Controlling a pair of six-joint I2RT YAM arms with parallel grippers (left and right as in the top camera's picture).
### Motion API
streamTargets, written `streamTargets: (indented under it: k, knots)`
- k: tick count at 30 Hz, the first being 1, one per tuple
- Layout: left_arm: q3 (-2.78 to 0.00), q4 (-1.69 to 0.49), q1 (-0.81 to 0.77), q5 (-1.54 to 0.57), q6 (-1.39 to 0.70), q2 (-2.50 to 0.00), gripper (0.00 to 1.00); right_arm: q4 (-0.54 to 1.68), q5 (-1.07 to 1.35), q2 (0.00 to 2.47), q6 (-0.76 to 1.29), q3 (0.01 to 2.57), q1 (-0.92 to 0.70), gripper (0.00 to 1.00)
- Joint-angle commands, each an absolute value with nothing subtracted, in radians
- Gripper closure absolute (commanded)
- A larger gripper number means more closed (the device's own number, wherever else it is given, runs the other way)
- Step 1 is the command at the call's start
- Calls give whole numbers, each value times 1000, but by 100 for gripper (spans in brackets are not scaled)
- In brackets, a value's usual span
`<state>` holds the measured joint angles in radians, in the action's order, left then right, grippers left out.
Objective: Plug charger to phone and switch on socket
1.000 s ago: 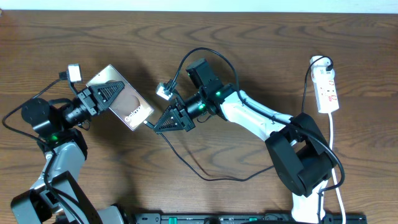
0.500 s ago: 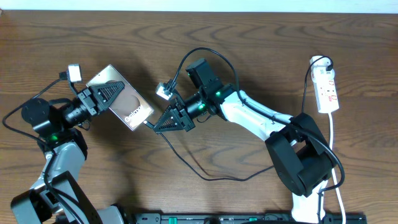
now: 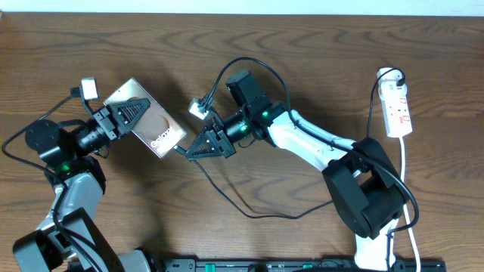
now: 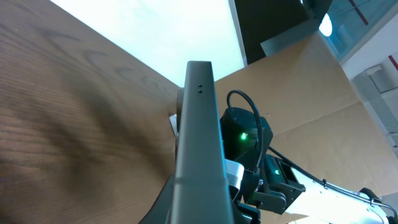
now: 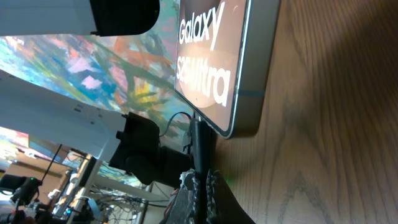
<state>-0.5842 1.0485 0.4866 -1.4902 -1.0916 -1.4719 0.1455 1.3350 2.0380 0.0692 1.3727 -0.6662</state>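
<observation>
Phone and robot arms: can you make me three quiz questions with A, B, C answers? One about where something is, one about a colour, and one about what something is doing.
1. Where is the socket on the table, seen from overhead?
A. far right
B. middle
C. far left

2. What colour is the charger?
A. white
B. black
C. red

3. What is the left gripper doing?
A. lying open on the wood
B. pressing a switch
C. holding the phone

Answers:
1 A, the white strip lies by the right edge.
2 B, its cable and plug are black.
3 C, its fingers are shut on the phone's edge.
</observation>
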Motion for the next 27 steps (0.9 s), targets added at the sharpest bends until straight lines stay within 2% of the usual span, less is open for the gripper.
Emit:
streamTargets:
  k: [1, 13, 27]
  knots:
    - [-593, 1057, 485, -1538, -1074, -1467, 92, 130, 1321, 2031, 104, 1376, -667, 99]
    - [-593, 1057, 485, -1549, -1074, -1467, 93, -5, 1284, 2031, 259, 1376, -668, 99]
    - [-593, 1057, 485, -1571, -1074, -1467, 93, -73, 1258, 2031, 327, 1376, -667, 99]
